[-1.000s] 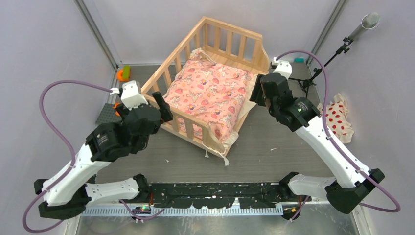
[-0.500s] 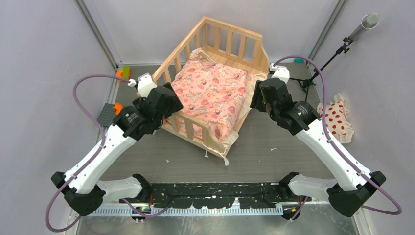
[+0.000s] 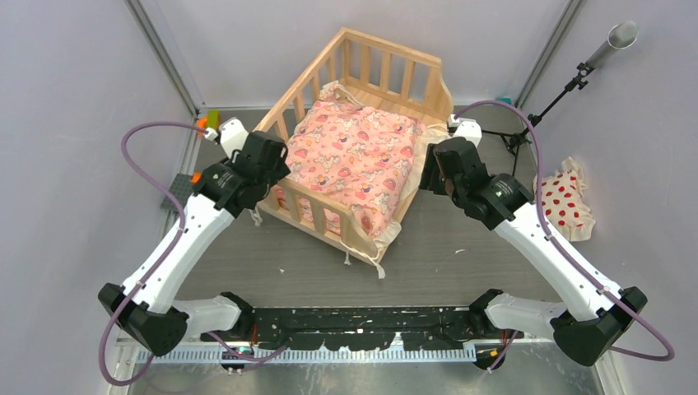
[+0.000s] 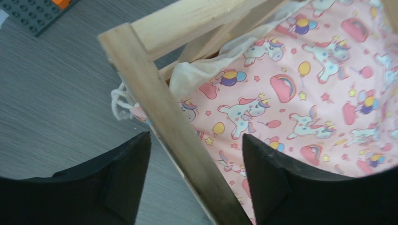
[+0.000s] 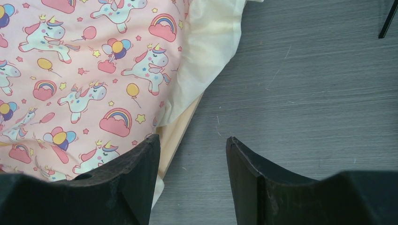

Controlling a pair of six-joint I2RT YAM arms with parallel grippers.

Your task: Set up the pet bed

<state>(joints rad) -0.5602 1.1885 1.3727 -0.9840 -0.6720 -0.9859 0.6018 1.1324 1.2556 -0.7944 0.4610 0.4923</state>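
Pet bed: you'll find the pet bed (image 3: 362,58) at 12 o'clock on the table (image 3: 461,247), turned a little so that one low corner points toward 6 o'clock. It stands flat, its slatted rails upright.
Cushion: the pink cushion (image 3: 354,156) lies inside the frame and fills most of the base. Its cream lining spills over the low edge at 5 o'clock, and a cream tie (image 3: 366,263) trails on the table there.
Left gripper: your left gripper (image 3: 276,169) is at the bed's 9 o'clock side, by the near end of the side rail. In the left wrist view the left gripper (image 4: 196,137) straddles a wooden rail (image 4: 173,136), one finger outside the frame and one over the cushion (image 4: 300,93). A gap shows on each side of the wood, so the jaws are released and hold nothing.
Right gripper: your right gripper (image 3: 430,169) is at the bed's 3 o'clock side. In the right wrist view the right gripper (image 5: 192,139) has its jaws spread apart and empty. One finger is above the cushion (image 5: 70,70) edge, the other above bare table (image 5: 305,93). Whether it touches the cloth you cannot tell.
Pillow: a white pillow (image 3: 568,206) with red dots lies at 3 o'clock, well apart from the bed.
Blocks: a gray studded plate (image 4: 33,16) sits at 9 o'clock, outside the frame.
Stand: a black stand (image 3: 576,82) rises at 2 o'clock.
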